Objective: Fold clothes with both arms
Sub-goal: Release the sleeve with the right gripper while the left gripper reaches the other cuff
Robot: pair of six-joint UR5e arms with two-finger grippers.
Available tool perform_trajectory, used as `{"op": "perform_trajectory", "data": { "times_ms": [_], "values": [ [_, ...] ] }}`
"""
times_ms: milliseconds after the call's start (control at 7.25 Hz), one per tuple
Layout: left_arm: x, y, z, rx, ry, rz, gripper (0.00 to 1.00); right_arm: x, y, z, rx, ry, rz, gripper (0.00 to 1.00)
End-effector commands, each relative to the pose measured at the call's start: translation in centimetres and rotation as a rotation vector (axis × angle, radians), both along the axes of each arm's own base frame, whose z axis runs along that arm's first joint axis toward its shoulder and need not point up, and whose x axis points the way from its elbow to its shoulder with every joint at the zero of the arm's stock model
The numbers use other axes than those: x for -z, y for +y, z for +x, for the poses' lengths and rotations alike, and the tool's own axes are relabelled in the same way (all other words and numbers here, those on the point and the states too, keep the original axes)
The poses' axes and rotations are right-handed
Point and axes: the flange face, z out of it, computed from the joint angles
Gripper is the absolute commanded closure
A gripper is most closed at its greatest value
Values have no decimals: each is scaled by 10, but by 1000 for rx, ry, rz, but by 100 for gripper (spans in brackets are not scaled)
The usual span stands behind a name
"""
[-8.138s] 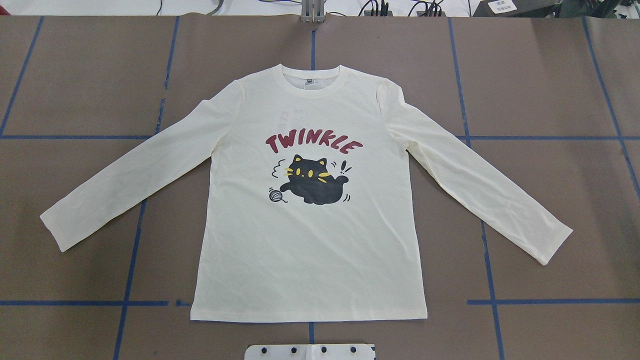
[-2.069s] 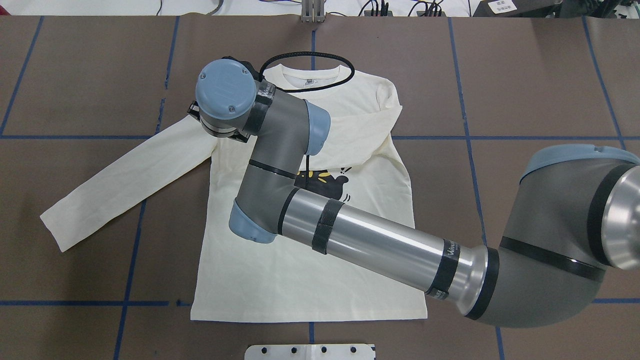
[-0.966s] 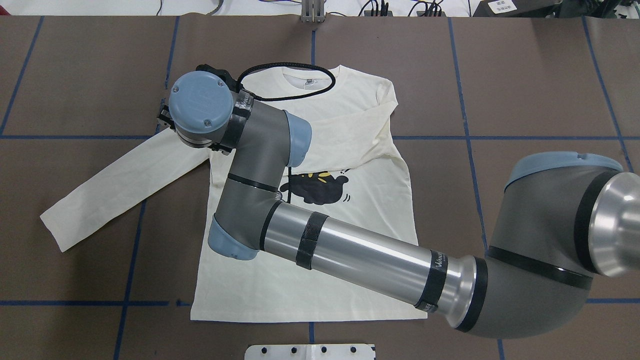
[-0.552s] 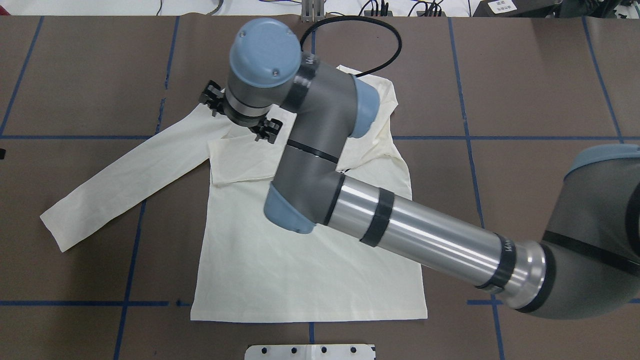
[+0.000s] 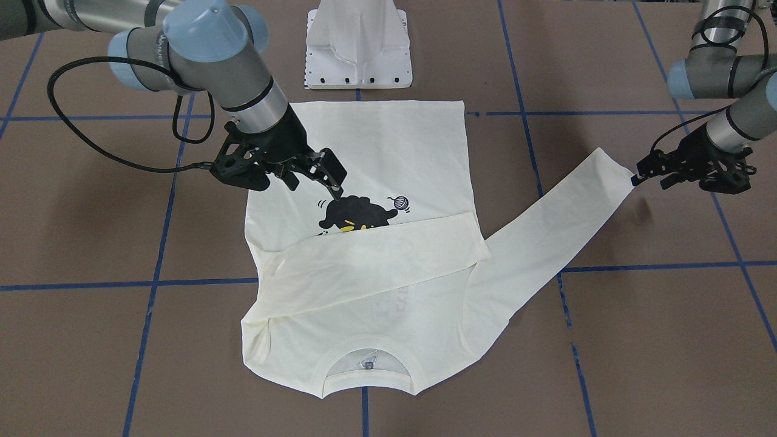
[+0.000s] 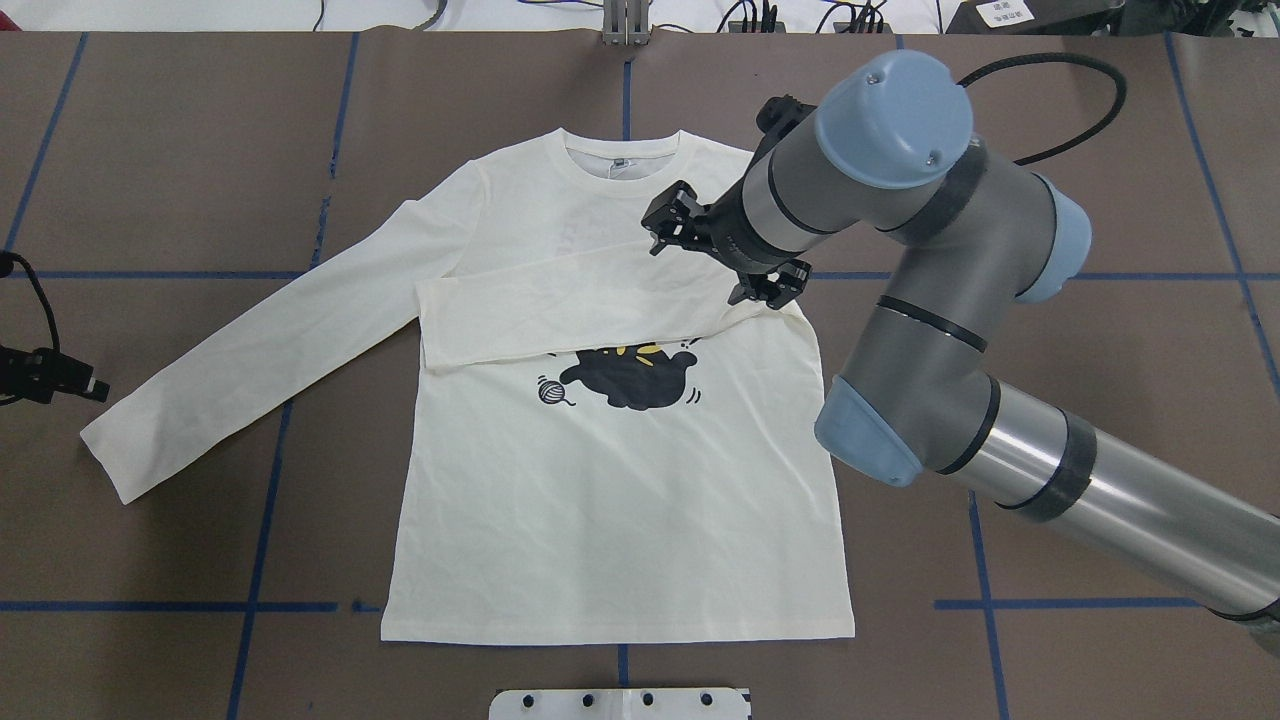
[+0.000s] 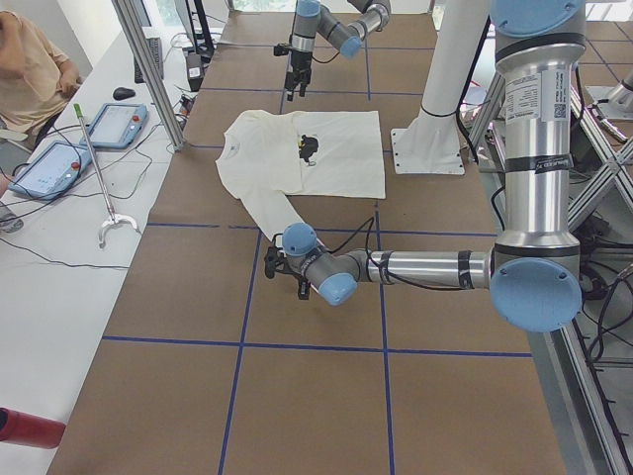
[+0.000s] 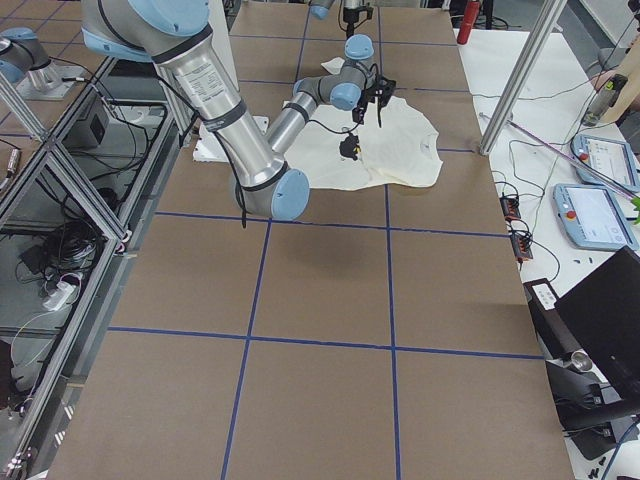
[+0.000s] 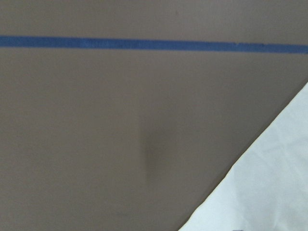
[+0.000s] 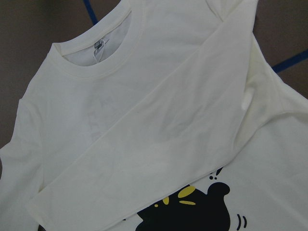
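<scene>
The cream T-shirt (image 6: 620, 500) lies flat, print side up, on the brown table. Its left sleeve (image 6: 560, 310) is folded across the chest, covers the lettering and leaves the black cat print (image 6: 625, 375) showing. My right gripper (image 6: 720, 250) is open and empty above the shirt's chest; in the front view it (image 5: 285, 176) hovers over the cat. My left gripper (image 5: 692, 176) is open and low beside the cuff of the outstretched right sleeve (image 5: 546, 224), with one fingertip (image 5: 635, 178) at the cuff edge. The left wrist view shows only a corner of that sleeve (image 9: 269, 192).
The white pedestal base (image 5: 358, 54) stands at the hem side of the shirt. Blue tape lines (image 6: 260, 500) grid the table. In the left side view a person (image 7: 30, 69) sits at a side bench with tablets (image 7: 54, 168) and a hooked rod (image 7: 99, 178).
My right arm has swung back from the shirt's right shoulder toward its left shoulder, leaving the left sleeve folded across the chest. My left gripper has come in beside the right cuff.
</scene>
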Motion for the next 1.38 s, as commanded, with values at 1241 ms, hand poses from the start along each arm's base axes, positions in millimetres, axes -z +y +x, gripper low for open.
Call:
{"op": "perform_trajectory", "data": {
  "times_ms": [1241],
  "values": [
    [-15,19,19,-52,-24,-25,51,-8,5,16,-6,-2,3,1]
  ]
}}
